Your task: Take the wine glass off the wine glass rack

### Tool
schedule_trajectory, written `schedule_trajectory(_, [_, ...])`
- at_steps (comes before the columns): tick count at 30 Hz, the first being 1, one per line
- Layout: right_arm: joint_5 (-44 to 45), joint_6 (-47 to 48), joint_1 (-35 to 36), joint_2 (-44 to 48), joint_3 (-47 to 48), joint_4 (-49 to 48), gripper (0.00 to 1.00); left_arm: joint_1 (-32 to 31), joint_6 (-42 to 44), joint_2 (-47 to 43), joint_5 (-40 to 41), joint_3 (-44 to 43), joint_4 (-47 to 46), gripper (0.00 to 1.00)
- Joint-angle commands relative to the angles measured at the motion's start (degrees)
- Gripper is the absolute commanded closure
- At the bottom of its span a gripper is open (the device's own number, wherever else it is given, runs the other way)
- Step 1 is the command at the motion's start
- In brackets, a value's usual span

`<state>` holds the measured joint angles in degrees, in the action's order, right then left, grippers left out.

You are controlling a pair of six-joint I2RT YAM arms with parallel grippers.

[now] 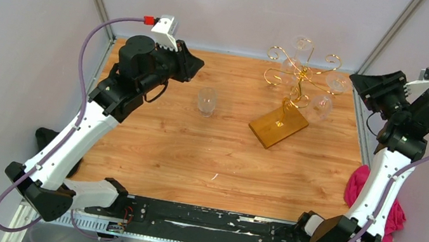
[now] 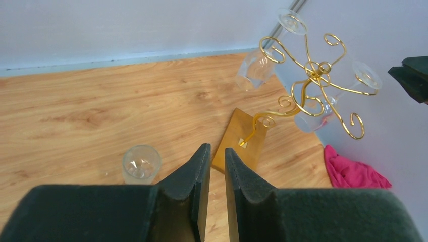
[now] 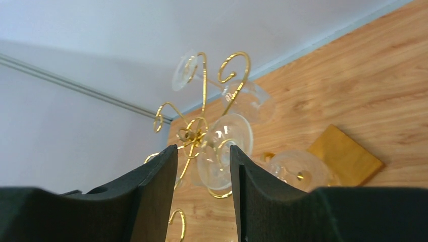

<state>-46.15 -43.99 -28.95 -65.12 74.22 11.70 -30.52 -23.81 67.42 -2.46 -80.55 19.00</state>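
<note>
Right wrist view: wine glass [image 3: 222, 151] on wine glass rack [image 3: 194, 132], beyond released right tool [image 3: 202, 166].

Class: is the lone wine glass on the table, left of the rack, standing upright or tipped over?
Upright. The wine glass stands apart from the rack, and the left wrist view looks down into its round open rim.

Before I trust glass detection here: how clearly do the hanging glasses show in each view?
Top external: hanging glasses faint, washed out against wall and table. Left wrist: sharper, gold rack crisp. Right wrist: nearest glass clear between the dark fingers.
</note>
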Motion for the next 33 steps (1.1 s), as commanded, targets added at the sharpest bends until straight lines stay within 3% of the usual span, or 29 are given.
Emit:
schedule_trajectory(1, [-8.1, -7.5, -1.0, -0.5, -1.9, -10.6, 0.53, -0.2, 1.7, 0.3, 1.4, 0.0, 0.0, 0.78])
schedule_trajectory(14, [-0.3, 3.5, -1.3, -1.4, 0.2, 0.8, 0.52, -0.2, 2.8, -1.5, 2.4, 2.2, -0.6, 0.78])
schedule_trajectory(33, [-3.9, -0.9, 0.2, -7.0, -2.7, -6.3, 0.56, -0.1, 3.0, -4.0, 4.3, 4.6, -1.0, 0.78])
